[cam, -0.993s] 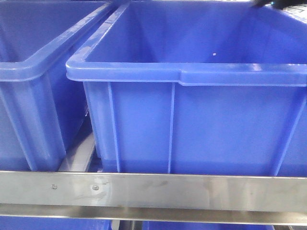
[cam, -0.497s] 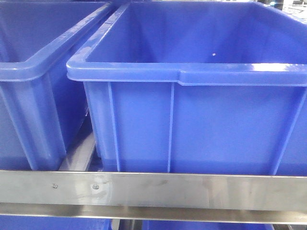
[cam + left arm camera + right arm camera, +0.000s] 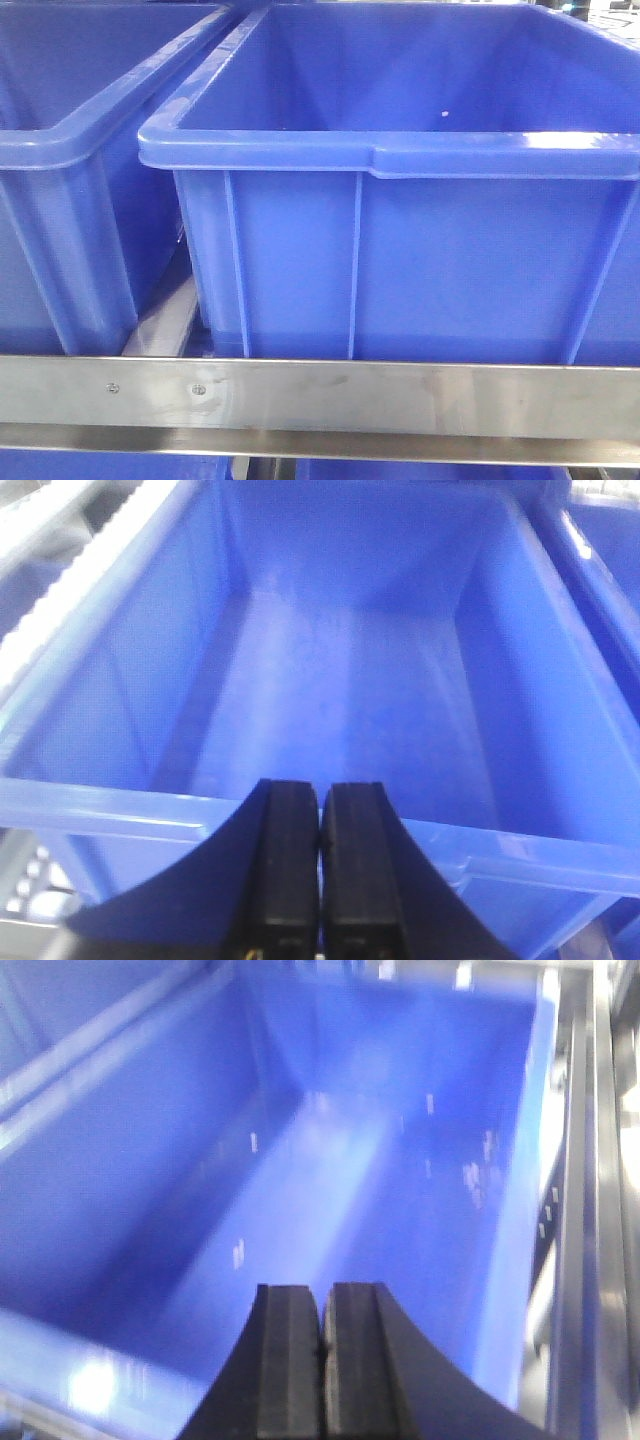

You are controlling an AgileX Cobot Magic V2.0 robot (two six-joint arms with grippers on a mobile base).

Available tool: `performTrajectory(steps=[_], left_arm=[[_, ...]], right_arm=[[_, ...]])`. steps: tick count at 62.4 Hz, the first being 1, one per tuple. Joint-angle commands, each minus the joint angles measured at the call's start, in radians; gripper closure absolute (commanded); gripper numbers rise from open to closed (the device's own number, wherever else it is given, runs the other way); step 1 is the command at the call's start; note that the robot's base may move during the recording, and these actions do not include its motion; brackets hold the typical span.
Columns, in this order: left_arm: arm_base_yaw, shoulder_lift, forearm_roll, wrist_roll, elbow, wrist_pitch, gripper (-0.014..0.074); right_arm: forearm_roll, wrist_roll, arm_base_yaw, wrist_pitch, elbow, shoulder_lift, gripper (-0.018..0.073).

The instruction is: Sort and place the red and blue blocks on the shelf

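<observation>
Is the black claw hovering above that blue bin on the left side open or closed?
Closed and empty. The left gripper has its two black fingers pressed together, nothing between them, above the blue bin.

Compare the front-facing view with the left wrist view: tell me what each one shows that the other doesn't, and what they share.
Only the front-facing view shows the shelf's steel front rail with its small screws, and the outer ribbed wall of the right blue bin. Only the left wrist view shows the left gripper, its jaws closed together with nothing between them, and the bin floor, where no block is visible. Both show blue plastic bins side by side; neither shows a red or blue block.
</observation>
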Motion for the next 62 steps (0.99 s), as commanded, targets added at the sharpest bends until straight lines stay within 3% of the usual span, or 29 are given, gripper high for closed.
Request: performTrajectory(steps=[1,62], left_arm=[[0.000,0.005,0.019,-0.004,-0.025,-0.072,0.0461],[0.000,0.005,0.019,-0.004,-0.025,-0.072,0.0461]], right_arm=[[-0.015,-0.007,0.000,-0.074,-0.011,-0.011,0.0491],[-0.014,-0.007,0.000,-0.088,-0.006,-0.011,0.0491]])
